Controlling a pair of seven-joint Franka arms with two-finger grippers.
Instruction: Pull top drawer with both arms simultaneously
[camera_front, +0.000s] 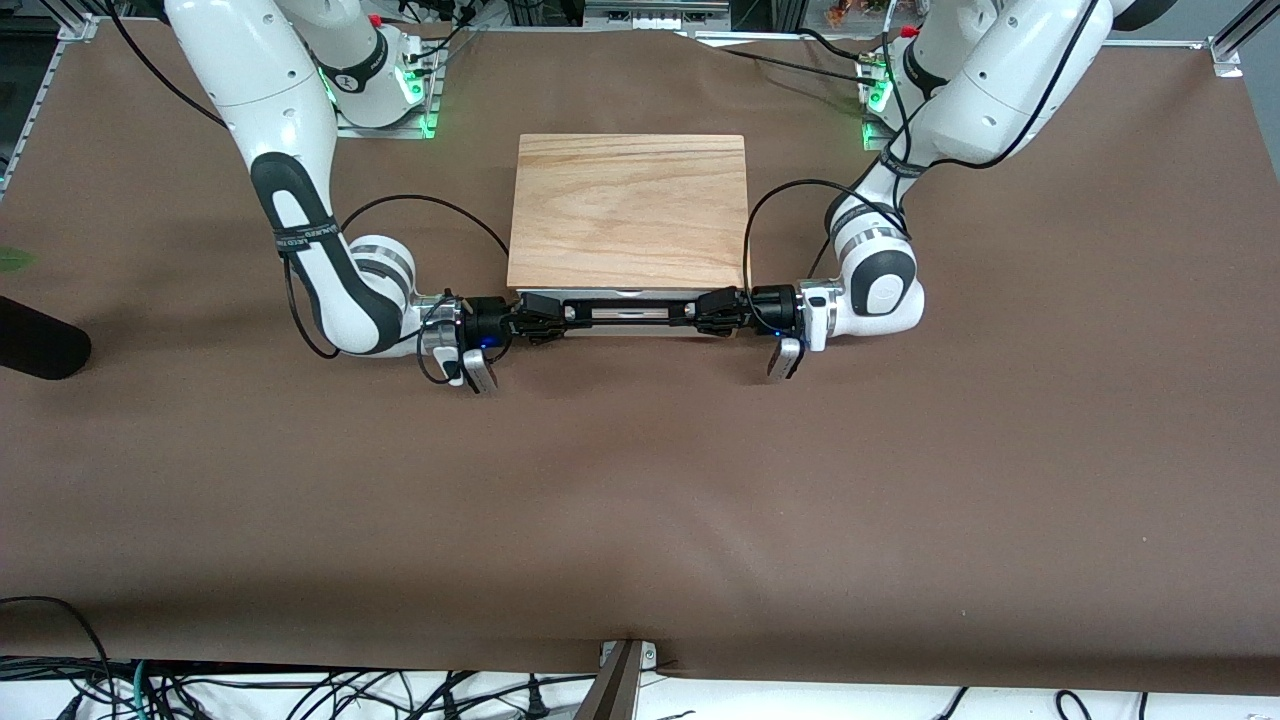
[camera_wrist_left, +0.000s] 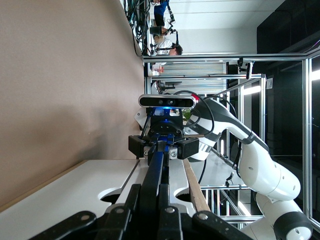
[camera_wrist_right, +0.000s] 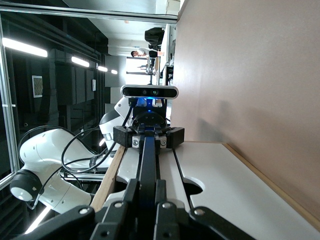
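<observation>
The top drawer (camera_front: 630, 295) shows as a thin white strip under the light-oak cabinet top (camera_front: 628, 210); no wood interior shows. Its long black bar handle (camera_front: 630, 312) runs along the front. My right gripper (camera_front: 545, 315) is shut on the handle's end toward the right arm's end of the table. My left gripper (camera_front: 708, 312) is shut on the other end. In the left wrist view my left gripper (camera_wrist_left: 147, 194) clamps the bar (camera_wrist_left: 156, 165) over the white front (camera_wrist_left: 176, 172). In the right wrist view my right gripper (camera_wrist_right: 146, 188) clamps the bar (camera_wrist_right: 147, 160).
A lower white drawer front (camera_wrist_left: 75, 195) with its own notch sits below the top drawer. A black cylinder (camera_front: 40, 345) lies on the brown table cover (camera_front: 640, 500) at the right arm's end. Both arms' wrists are low beside the cabinet.
</observation>
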